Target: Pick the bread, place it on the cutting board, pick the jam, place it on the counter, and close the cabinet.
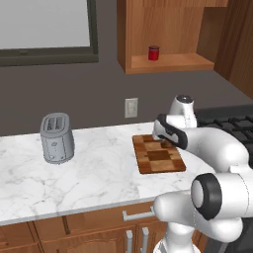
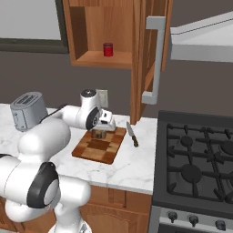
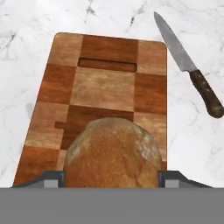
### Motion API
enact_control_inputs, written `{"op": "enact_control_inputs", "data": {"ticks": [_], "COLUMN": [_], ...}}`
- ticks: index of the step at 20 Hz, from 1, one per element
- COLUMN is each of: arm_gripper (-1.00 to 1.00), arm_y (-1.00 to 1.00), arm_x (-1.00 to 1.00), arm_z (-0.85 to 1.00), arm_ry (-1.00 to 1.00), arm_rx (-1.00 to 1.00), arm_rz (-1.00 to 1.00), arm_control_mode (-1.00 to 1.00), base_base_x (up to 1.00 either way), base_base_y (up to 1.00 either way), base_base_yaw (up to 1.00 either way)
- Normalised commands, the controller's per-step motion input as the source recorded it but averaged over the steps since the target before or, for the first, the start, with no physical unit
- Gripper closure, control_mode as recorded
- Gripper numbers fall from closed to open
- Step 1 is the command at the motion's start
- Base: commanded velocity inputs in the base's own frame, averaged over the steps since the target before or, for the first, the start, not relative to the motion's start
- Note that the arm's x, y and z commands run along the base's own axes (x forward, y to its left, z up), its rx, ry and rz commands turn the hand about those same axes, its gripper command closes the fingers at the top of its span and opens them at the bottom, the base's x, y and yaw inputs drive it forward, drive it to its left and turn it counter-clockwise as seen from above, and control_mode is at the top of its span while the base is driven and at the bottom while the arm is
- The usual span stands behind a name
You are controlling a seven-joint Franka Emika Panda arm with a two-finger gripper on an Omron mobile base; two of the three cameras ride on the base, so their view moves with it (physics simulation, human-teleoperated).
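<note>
Bread gripped in hand, hovering low over cutting board near its back edge. Best lower until it touches wood, then release gently, clear of knife.

One bread, one jam, one knife, one toaster.

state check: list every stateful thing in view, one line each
gripper: shut on bread, low over the cutting board
bread: held between the fingers
cutting board: flat on the counter, bare
jam: upright on the cabinet shelf, lid on
cabinet: door open
knife: lying on the counter beside the board
toaster: upright, slots look empty
</note>
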Motion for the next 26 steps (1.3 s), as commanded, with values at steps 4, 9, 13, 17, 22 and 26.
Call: {"op": "enact_control_inputs", "data": {"ticks": [4,9,13,17,22,26], "arm_gripper": [1.0,1.0,1.0,1.0,1.0,1.0], "arm_y": [0.0,0.0,0.0,0.0,0.0,0.0], "arm_x": [0.16,0.16,0.13,0.06,0.0,0.0], "arm_z": [-0.2,-0.19,-0.2,-0.18,-0.08,-0.01], "arm_ry": [0.0,0.0,0.0,0.0,0.0,0.0], "arm_rx": [0.0,0.0,0.0,0.0,0.0,0.0], "arm_rz": [0.0,0.0,0.0,0.0,0.0,0.0], "arm_control_mode": [-1.0,-1.0,-1.0,-1.0,-1.0,-1.0], "base_base_x": [0.0,0.0,0.0,0.0,0.0,0.0], "base_base_y": [0.0,0.0,0.0,0.0,0.0,0.0], "base_base_yaw": [0.0,0.0,0.0,0.0,0.0,0.0]}}
